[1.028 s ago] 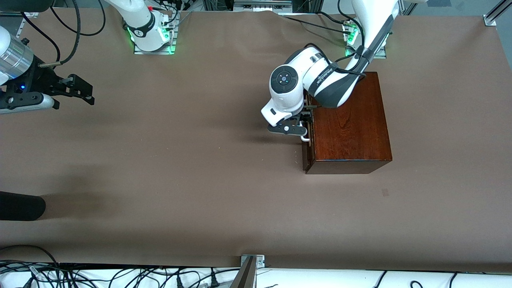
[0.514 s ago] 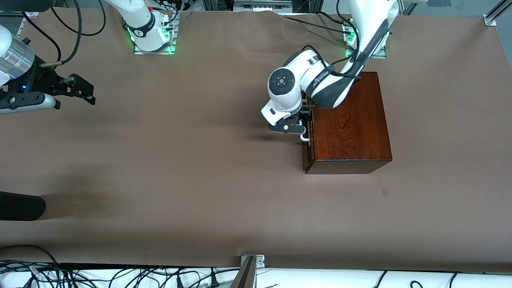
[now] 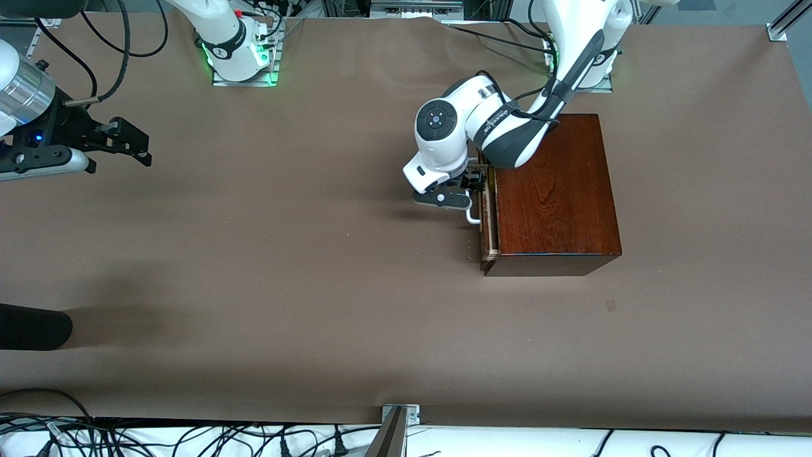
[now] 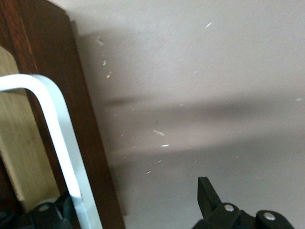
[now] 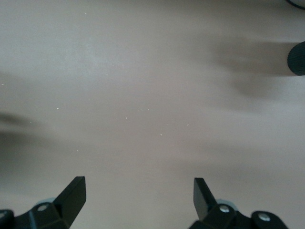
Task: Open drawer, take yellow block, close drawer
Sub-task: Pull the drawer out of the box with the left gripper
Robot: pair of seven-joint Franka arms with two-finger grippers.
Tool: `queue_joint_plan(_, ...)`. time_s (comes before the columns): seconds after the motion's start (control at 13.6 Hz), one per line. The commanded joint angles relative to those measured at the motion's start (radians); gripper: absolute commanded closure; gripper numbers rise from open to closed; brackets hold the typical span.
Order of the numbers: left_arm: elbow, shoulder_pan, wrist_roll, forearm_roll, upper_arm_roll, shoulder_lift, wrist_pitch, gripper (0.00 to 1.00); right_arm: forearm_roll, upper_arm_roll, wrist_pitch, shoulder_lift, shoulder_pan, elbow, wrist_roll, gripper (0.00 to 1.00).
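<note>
Left end effector [image 3: 471, 190] hooks the white U-shaped bar handle [image 3: 472, 216], fingers spread, on the barely opened, pale-wood, dark-fronted drawer [image 3: 485, 222]. Opening is underway; next, pull farther. Right end effector [image 3: 130, 141] waits unclenched over the worktop [image 3: 285, 285].

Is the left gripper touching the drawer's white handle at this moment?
Touching. In the left wrist view the white handle runs down against one of the left gripper's fingers, with the drawer slightly pulled out of the box.
</note>
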Motion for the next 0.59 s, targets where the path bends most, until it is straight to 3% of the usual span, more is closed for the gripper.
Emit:
queue_joint_plan(0.0, 0.107, -0.049, -0.025, 0.006, -0.006, 0.075, 0.044, 0.00, -0.006, 0.000, -0.012, 0.000, 0.001, 0.014, -0.007, 0.00)
queue_joint_plan(0.51, 0.288, -0.135, -0.155, 0.002, -0.006, 0.190, 0.045, 0.00, -0.006, 0.000, -0.012, 0.000, 0.001, 0.014, -0.007, 0.00)
